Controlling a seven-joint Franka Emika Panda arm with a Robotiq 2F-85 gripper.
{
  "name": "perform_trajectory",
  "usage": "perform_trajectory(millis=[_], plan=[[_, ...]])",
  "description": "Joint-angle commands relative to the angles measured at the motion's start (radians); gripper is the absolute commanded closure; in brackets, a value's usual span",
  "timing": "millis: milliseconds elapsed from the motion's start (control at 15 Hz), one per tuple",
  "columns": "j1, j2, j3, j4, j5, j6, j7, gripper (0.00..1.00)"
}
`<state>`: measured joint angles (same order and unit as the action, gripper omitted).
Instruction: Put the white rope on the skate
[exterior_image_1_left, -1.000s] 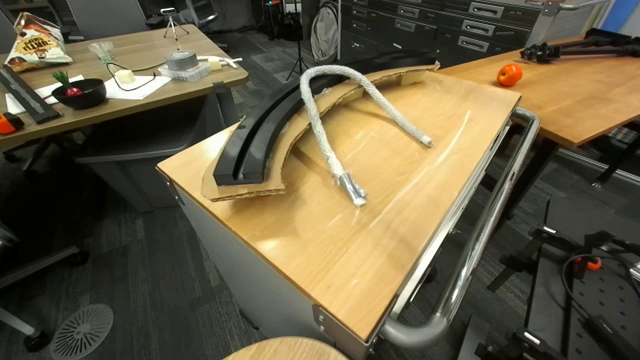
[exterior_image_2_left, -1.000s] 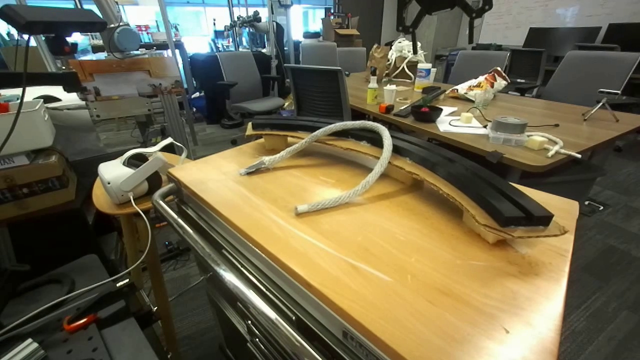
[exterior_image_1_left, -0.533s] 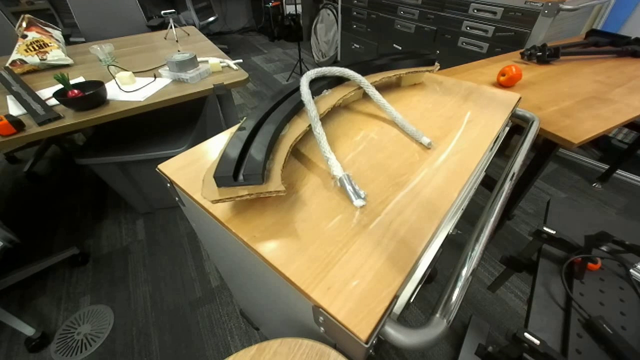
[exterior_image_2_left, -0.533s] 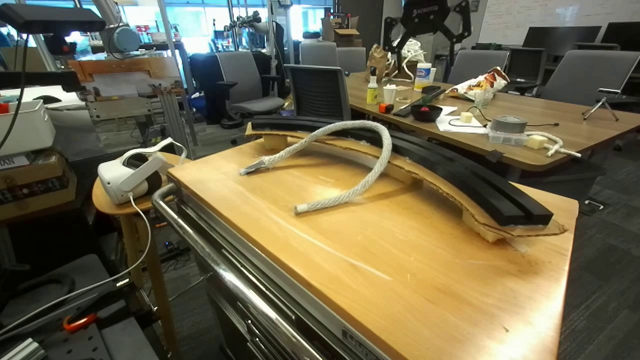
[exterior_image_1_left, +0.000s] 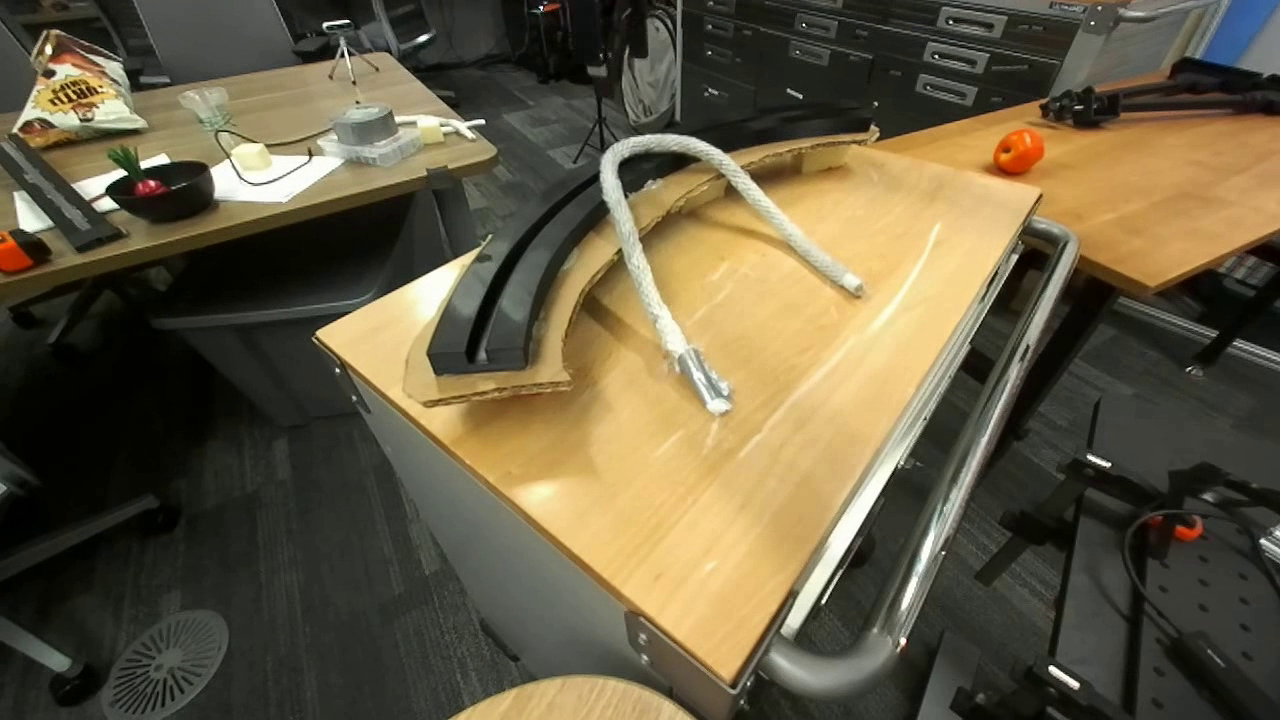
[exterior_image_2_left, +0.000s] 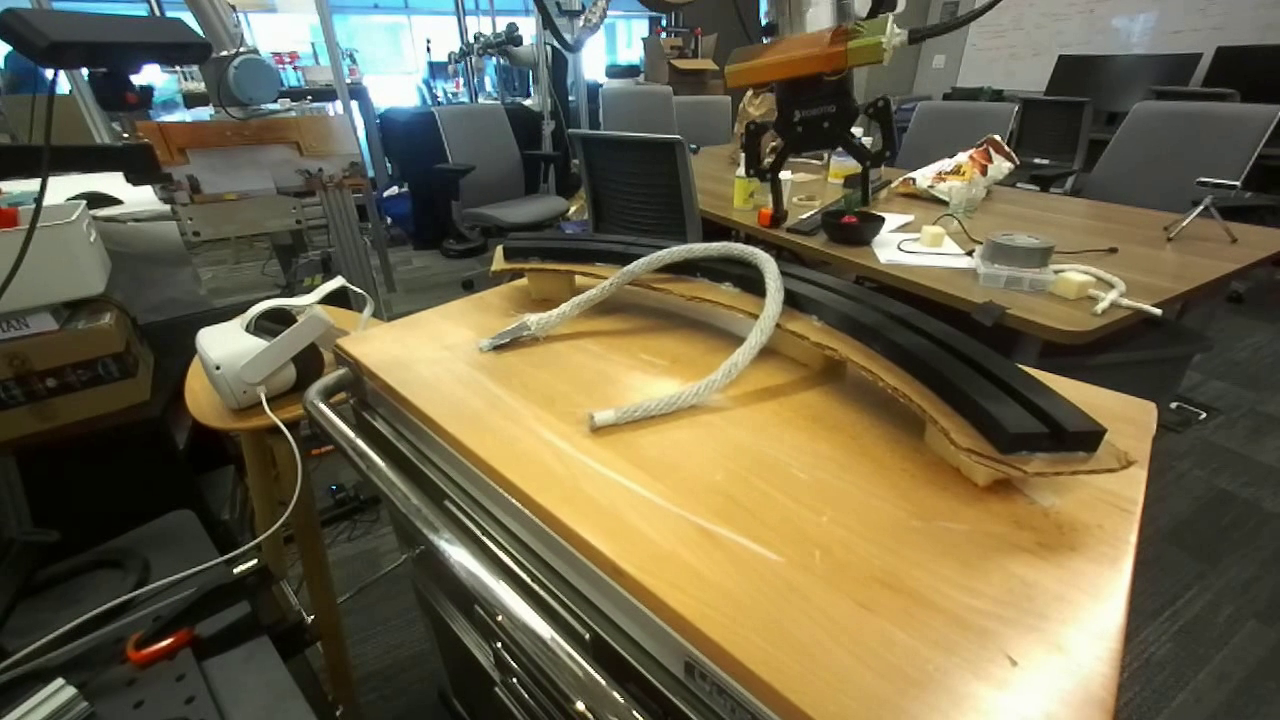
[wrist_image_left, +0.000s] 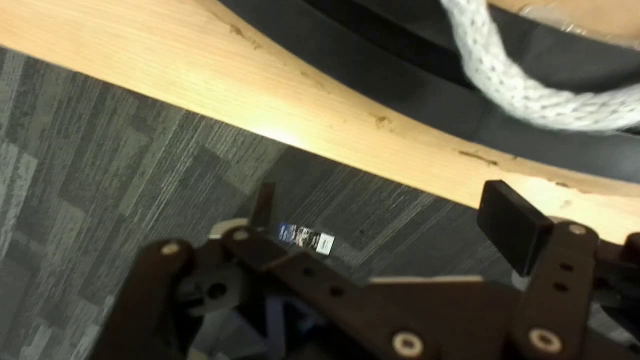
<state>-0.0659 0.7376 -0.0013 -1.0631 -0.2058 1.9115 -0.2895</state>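
"Where's the white rope (exterior_image_1_left: 668, 144)?"

"Its bend lies across the skate (exterior_image_1_left: 558, 245), hiding a stretch of it; both ends rest on the table (exterior_image_1_left: 640, 520). The wrist view crops the rope at two edges."

"And the gripper (exterior_image_2_left: 822, 205)?"

"Spread wide, holding nothing, beyond the skate in an exterior view. From the wrist, one finger (wrist_image_left: 264, 205) blurs into the dark floor (wrist_image_left: 125, 165)."

Tool (wrist_image_left: 390, 212) across btm of wrist view, jaws spread wide, seen over grey carpet (wrist_image_left: 110, 165) & tabletop (wrist_image_left: 200, 70) edge. Upper R: white rope (wrist_image_left: 507, 87), bent across black skate (wrist_image_left: 400, 95) — runs off top & R edges. Sm. blue/white item (wrist_image_left: 306, 238) against carpet — too blurry to ID.
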Motion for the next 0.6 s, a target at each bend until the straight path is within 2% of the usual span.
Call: perform_trajectory(millis=[0,67,133,533], plan=[[-0.008,-0.127,-0.013,-0.239,0.006,0.246,0.052,0.0],[-0.019,-0.141,-0.007,-0.286,0.016,0.269,0.029,0.0],[-0.001,-0.054,-0.016,-0.133,0.008,0.182,0.024,0.0],[-0.002,-0.055,-0.017,-0.152,0.007,0.192,0.025,0.0]])
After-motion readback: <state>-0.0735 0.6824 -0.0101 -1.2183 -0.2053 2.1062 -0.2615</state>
